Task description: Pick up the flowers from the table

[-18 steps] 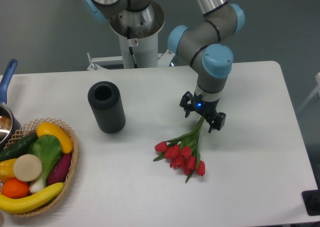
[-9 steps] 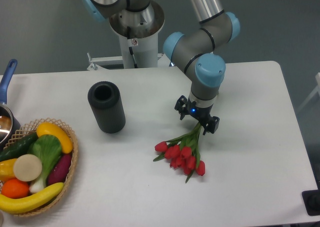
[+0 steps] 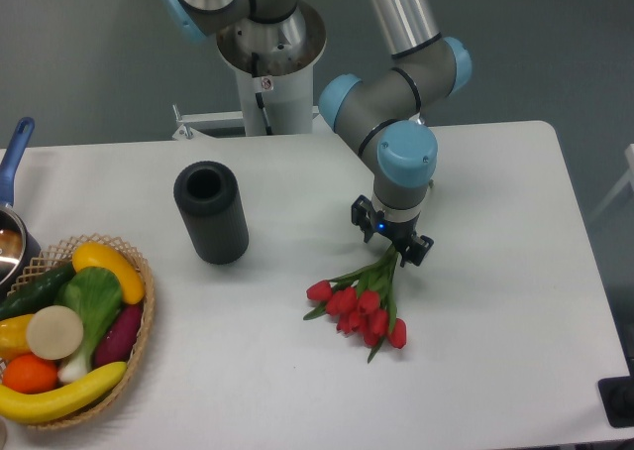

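The flowers (image 3: 362,301) lay flat on the white surface (image 3: 495,301), red buds fanned toward the front edge and the thin green stems drawn together, running up and back toward the arm. The claw (image 3: 391,240) hung directly over that stem end, its two fingers spread to either side of the gathered stems, not clenched on anything; from where I stood I could not tell whether the tips already touched the surface.

The step looked to be the grasp itself. To do it well, I thought the claw should sit low enough that the fingers straddled every stem, then close where the bundle was tightest, so none slipped out sideways. Thin stems would likely flex, so a firm pinch and a slow, straight lift seemed wise, with the heavy buds trailing below. Gripping too near the very tips risked the bunch tilting out.

The black cylinder (image 3: 210,212) and the wicker basket (image 3: 134,356) of toy produce stood well apart to the left, out of the lift's way.
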